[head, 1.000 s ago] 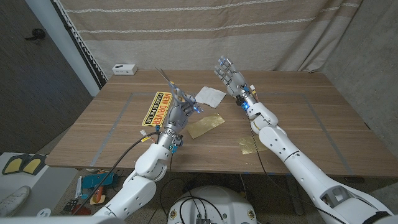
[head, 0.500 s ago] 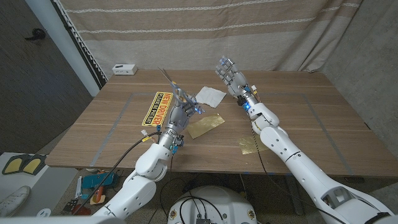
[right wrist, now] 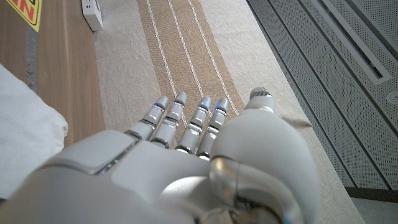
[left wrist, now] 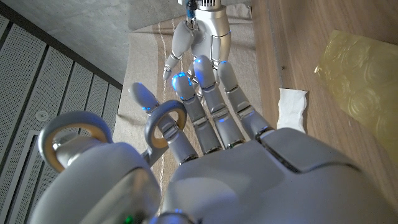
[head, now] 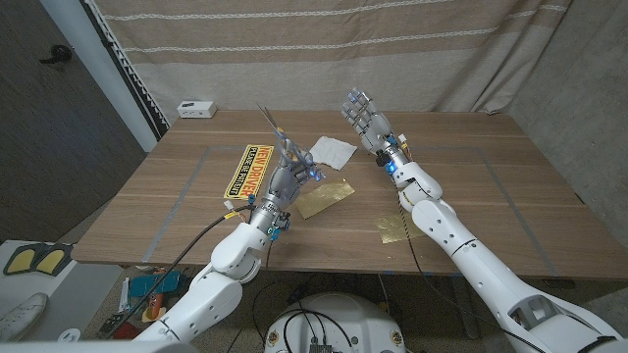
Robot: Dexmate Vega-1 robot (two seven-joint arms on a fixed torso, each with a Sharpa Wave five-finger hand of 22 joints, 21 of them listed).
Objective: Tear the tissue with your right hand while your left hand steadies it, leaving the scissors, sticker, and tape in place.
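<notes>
Plainly, the left hand (head: 287, 175) is gripping the scissors (head: 273, 127), fingers clamped through the handles and blades pointing up above the table (head: 471, 186).

Biggest risk, as I judge it: lowering that hand to steady the tissue (head: 332, 150), which is lying far of centre between both hands, could cut or snag it. Lesser risk: nudging the sticker (head: 245, 169) just left.

The right hand (head: 365, 120) is hovering by the tissue's far right, fingers spread, holding nothing.

Counting:
- one table
- one sticker
- one tissue
- two gold foil pieces (head: 327, 196)
- one scissors
- one white box (head: 196, 108)
</notes>
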